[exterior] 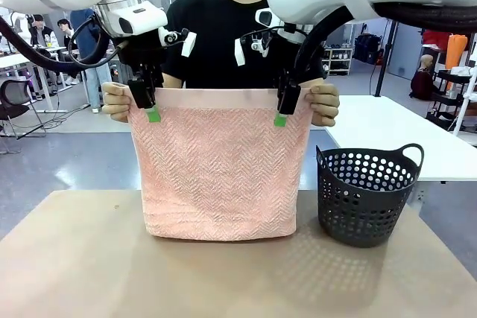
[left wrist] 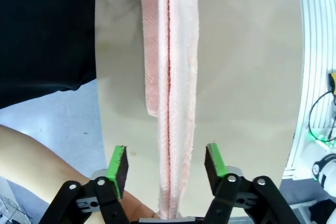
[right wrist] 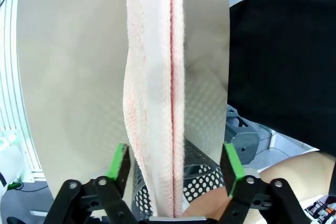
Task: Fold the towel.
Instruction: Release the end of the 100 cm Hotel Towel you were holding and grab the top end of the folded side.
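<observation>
Though front shows them side-on, wrist views show left claw (left wrist: 165,156), right claw (right wrist: 175,153) wide — straddling the towel (left wrist: 170,51).

The tan surface (exterior: 74,258) before me carries a black perforated basket (exterior: 365,195) on my right; the towel (exterior: 220,176) seems to touch it with its bottom edge.

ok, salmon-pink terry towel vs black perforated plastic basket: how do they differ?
The salmon-pink terry towel is soft cloth; the black perforated plastic basket is rigid. The towel hangs doubled from the person's hands, its lower end at the tan table; the basket stands upright, unheld. The towel looks taller and wider. Both are over that table.
</observation>
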`<state>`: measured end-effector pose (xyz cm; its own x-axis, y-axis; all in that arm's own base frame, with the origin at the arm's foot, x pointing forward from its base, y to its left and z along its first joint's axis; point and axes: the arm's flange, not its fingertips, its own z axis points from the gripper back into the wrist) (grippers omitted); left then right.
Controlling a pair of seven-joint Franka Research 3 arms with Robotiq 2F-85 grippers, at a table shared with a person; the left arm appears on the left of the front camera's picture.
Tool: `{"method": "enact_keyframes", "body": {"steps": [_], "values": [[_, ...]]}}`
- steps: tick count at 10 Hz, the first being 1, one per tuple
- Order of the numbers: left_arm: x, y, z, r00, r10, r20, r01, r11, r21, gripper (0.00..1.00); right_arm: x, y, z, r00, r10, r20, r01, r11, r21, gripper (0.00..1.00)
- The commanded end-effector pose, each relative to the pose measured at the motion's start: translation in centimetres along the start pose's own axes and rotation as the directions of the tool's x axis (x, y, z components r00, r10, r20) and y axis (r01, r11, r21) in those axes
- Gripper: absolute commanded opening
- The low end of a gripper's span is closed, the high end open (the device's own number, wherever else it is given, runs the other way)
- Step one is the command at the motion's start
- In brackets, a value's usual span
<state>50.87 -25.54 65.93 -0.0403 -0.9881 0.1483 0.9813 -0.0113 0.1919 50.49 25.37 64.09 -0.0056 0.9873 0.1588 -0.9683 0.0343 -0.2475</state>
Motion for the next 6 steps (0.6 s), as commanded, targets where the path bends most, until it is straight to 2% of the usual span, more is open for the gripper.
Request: {"method": "enact_keyframes", "body": {"steps": [1,2,3,4,6], "values": [[-0.19,-0.08,0.44,1.0,-0.012,0.02,0.013,1.0,-0.026,0.0,0.02,0.0,0.25,0.999,-0.006,-0.039,0.005,1.0,-0.006,0.0],[-0.19,-0.14,0.5,1.0,-0.01,0.022,0.011,0.999,-0.032,0.24,0.01,0.01,0.23,0.999,-0.009,-0.038,0.009,1.0,-0.006,0.38],[-0.21,-0.23,0.49,1.0,-0.011,0.023,0.012,0.999,-0.036,0.0,0.0,0.04,0.18,0.999,-0.012,-0.04,0.012,1.0,-0.006,0.24],[-0.27,-0.32,0.47,1.0,-0.01,0.025,0.012,0.999,-0.042,0.0,-0.02,0.06,0.17,0.999,-0.015,-0.041,0.014,1.0,-0.007,0.0],[-0.32,-0.41,0.38,1.0,-0.002,0.031,0.004,0.999,-0.049,0.0,-0.01,0.1,0.23,0.999,-0.02,-0.027,0.02,1.0,-0.008,0.0]]}}
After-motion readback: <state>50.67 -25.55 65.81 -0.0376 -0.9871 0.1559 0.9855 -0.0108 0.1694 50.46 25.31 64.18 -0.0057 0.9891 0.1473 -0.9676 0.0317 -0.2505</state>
